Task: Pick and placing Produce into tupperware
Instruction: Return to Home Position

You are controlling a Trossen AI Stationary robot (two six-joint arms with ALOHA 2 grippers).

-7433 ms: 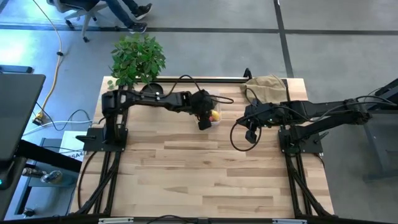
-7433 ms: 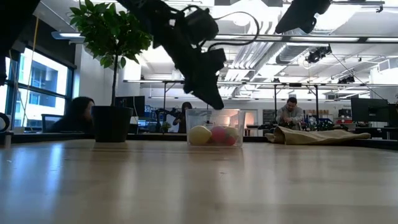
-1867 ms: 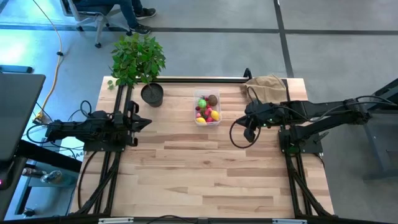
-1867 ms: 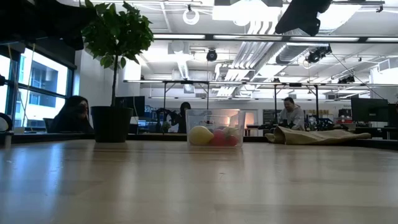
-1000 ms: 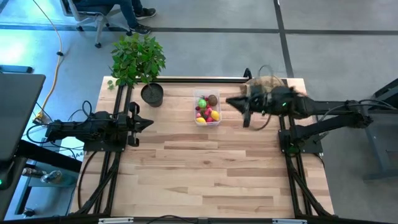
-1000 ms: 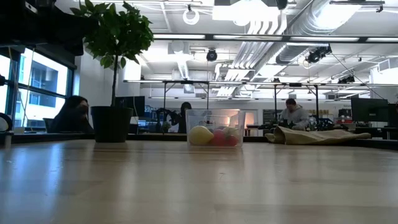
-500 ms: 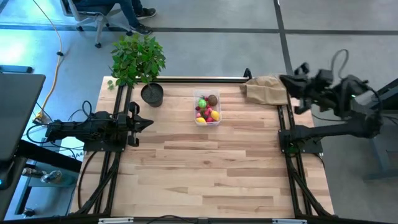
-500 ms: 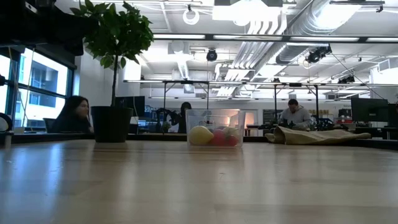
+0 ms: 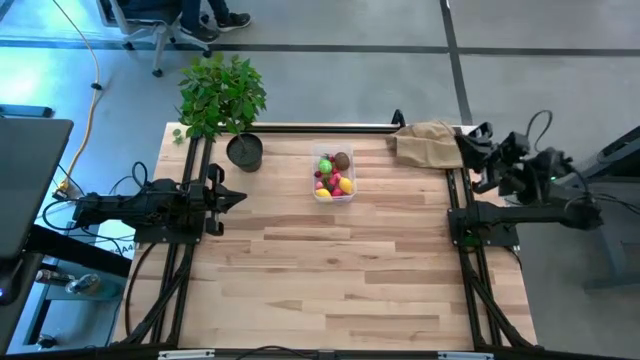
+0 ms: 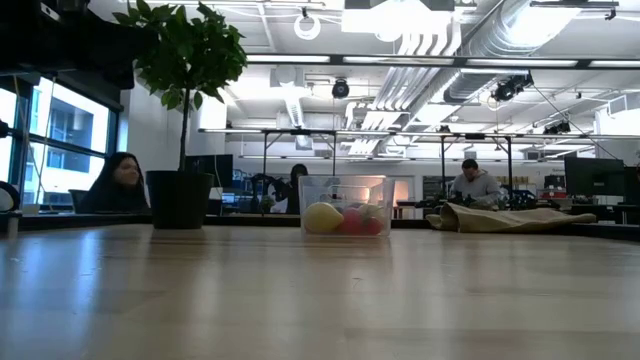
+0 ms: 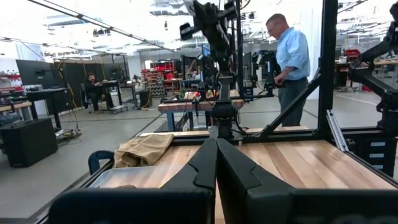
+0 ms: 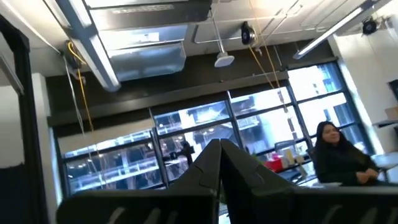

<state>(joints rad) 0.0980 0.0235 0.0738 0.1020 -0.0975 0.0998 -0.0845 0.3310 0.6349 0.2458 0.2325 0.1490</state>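
The clear tupperware [image 9: 334,176] stands at the table's far middle and holds the Produce [image 9: 333,172]: a green round one, a brown one, red berries and yellow lemons. In the low view the tub [image 10: 343,205] shows a yellow and a red piece through its wall. My left gripper [image 9: 238,197] is shut and empty, drawn back at the table's left edge; its fingers meet in the left wrist view [image 11: 216,163]. My right gripper [image 9: 467,140] is shut and empty, drawn back at the table's right edge, tipped up toward the ceiling [image 12: 220,155].
A leafy plant in a black round pot [image 9: 244,152] stands at the far left. A tan paper bag [image 9: 426,143] lies at the far right corner, just beside my right gripper. People sit in the room beyond the table [image 10: 116,182].
My right arm has swung away from beside the tupperware toward the table's right edge, rising and tipping its gripper upward, then settling lower past the paper bag. The tub and its Produce have stayed in place.
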